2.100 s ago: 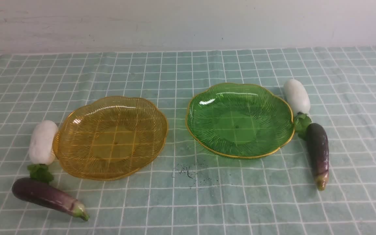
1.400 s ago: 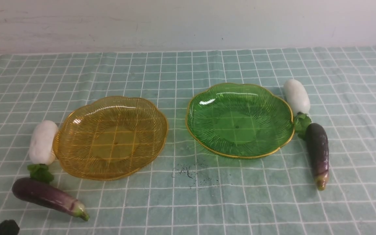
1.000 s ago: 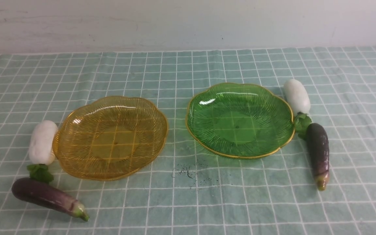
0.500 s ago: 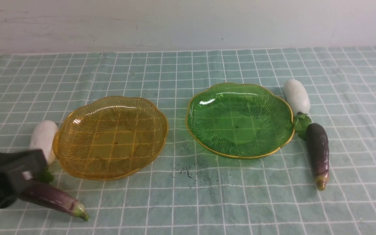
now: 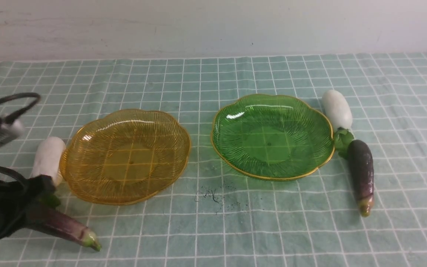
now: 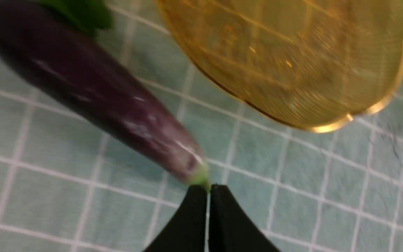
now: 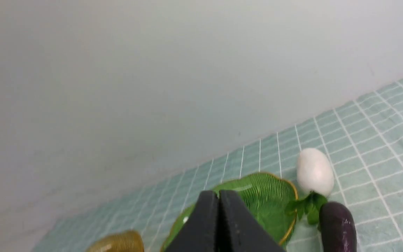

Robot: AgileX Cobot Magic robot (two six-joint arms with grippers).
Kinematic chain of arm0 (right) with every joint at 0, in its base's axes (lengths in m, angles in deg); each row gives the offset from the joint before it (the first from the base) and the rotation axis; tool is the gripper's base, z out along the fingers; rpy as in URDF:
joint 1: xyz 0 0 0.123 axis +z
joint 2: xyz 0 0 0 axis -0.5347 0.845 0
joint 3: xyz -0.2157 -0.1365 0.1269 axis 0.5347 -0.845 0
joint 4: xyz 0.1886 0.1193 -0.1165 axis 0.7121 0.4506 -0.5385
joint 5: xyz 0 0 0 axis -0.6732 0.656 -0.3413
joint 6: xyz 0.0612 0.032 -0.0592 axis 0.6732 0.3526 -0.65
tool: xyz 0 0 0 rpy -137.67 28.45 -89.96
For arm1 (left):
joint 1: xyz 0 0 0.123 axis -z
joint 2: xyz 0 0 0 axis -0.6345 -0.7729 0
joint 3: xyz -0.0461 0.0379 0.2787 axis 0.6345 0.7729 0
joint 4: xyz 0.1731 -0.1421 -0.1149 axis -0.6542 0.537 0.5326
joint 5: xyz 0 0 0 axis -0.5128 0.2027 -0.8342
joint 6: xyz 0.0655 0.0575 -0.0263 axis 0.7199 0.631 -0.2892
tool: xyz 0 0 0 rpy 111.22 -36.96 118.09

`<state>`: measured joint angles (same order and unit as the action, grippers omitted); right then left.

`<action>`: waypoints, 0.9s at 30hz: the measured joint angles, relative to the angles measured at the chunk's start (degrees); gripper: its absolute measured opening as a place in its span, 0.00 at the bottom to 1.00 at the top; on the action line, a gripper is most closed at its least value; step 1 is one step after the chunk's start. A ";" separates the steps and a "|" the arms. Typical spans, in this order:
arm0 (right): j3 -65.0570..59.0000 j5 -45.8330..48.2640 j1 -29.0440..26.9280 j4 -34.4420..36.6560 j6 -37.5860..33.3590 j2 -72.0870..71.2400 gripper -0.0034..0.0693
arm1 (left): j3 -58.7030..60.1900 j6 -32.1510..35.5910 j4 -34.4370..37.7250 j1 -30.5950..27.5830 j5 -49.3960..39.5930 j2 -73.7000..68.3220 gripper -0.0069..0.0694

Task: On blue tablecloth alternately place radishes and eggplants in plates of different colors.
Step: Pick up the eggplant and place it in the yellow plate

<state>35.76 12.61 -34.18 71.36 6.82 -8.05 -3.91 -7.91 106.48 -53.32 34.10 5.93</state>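
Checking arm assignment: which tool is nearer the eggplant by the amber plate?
Left. The left tool is up above that eggplant; the right tool is off on the side of the green plate.

Front view looks forward and down across the blue tablecloth (image 5: 213, 74) to the wall (image 5: 213, 26). Left wrist view hangs close over the left eggplant (image 6: 100, 98) and amber plate (image 6: 292, 52) — front view shows both. Right wrist view, farther off, faces wall and green plate (image 7: 264, 196).
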 joint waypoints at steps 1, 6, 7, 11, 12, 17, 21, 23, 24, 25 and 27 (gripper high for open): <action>1.10 0.50 0.00 -0.31 -0.06 0.65 0.03 | 0.00 0.00 0.01 -0.56 -0.03 -0.06 0.09; 12.06 13.60 0.00 -7.67 -1.91 17.45 0.03 | -0.06 0.41 4.04 -8.83 1.12 -3.03 0.09; 12.53 13.93 0.00 -7.80 -2.07 17.95 0.03 | -0.06 0.51 4.22 -8.84 1.34 -3.36 0.10; 14.27 17.59 0.00 -8.39 -4.83 25.46 0.03 | -0.06 3.77 8.97 -8.79 2.80 -6.70 0.17; 14.27 17.92 0.00 -8.23 -5.28 26.15 0.03 | -0.06 4.57 9.65 -8.73 3.16 -7.44 0.20; 14.27 18.31 0.00 -7.55 -8.06 27.38 0.03 | -0.36 7.64 13.46 -8.72 4.17 -12.53 0.45; 14.34 18.31 0.00 -7.13 -9.32 27.38 0.03 | -0.43 7.64 15.05 -8.72 5.30 -16.59 0.66; 14.34 18.25 0.00 -6.96 -9.49 27.38 0.03 | -0.43 7.64 16.69 -8.72 5.96 -19.16 0.76; 14.34 18.25 0.00 -6.91 -9.54 27.38 0.03 | -0.43 7.64 16.88 -8.72 5.96 -19.37 0.77; 14.34 18.14 0.00 -6.91 -9.61 27.38 0.03 | -0.43 7.68 17.72 -8.67 6.53 -20.19 0.79; 14.36 17.76 0.00 -6.85 -9.73 27.38 0.03 | -0.59 7.70 20.78 -8.67 8.76 -23.73 0.85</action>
<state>50.12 30.37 -34.18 64.51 -2.91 19.33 -4.50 -0.21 127.26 -61.99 42.86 -17.80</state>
